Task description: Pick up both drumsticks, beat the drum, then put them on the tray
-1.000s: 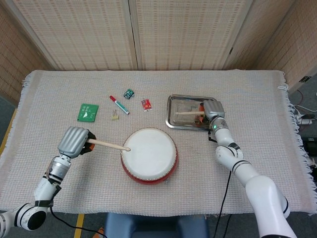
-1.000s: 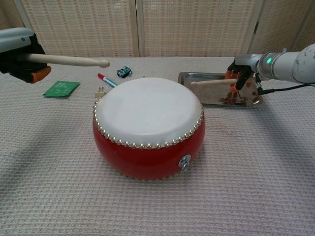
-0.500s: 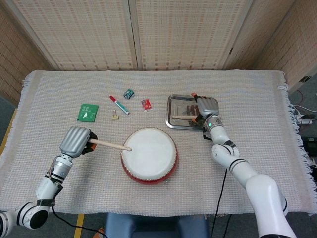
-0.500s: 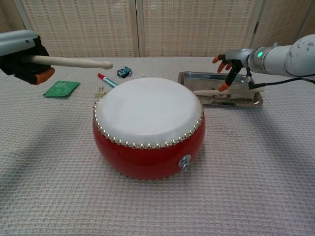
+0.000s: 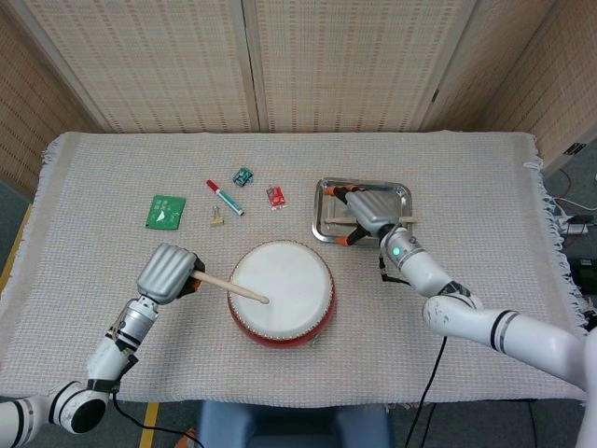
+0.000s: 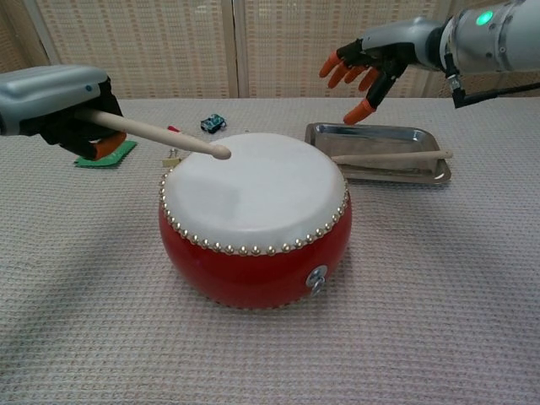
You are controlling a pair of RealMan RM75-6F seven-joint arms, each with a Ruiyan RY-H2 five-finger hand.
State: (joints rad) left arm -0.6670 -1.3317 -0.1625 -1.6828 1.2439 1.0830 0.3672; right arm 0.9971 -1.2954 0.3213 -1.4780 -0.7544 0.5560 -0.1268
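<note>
Your left hand (image 6: 52,105) grips one drumstick (image 6: 160,135) by its butt end. The shaft slopes down to the right, and its rounded tip sits over the white skin of the drum (image 6: 253,221). In the head view the tip lies well inside the drumhead; whether it touches the skin, you cannot tell from either view.

Your right hand (image 6: 375,59) holds nothing. Its fingers are spread, orange tips pointing down, and the hand hangs above the left part of the tray (image 6: 430,175). The chest view shows it well clear of the metal.

The second drumstick (image 6: 390,157) lies flat in the tray, running lengthwise, its thin end toward the drum and its butt end poking over the tray's right rim. In the head view your right hand (image 5: 371,210) covers the middle of it.

The drum stands on the woven cloth of the tabletop (image 5: 485,177), red shell, studded rim, directly in front of you. The tray sits behind it and to its right.

Behind the drum on the left lie a green card (image 5: 165,211), a red and blue marker (image 5: 224,198), a small teal item (image 5: 242,176), a small red item (image 5: 275,195) and a tiny clip (image 5: 217,217), all apart from the drum.
</note>
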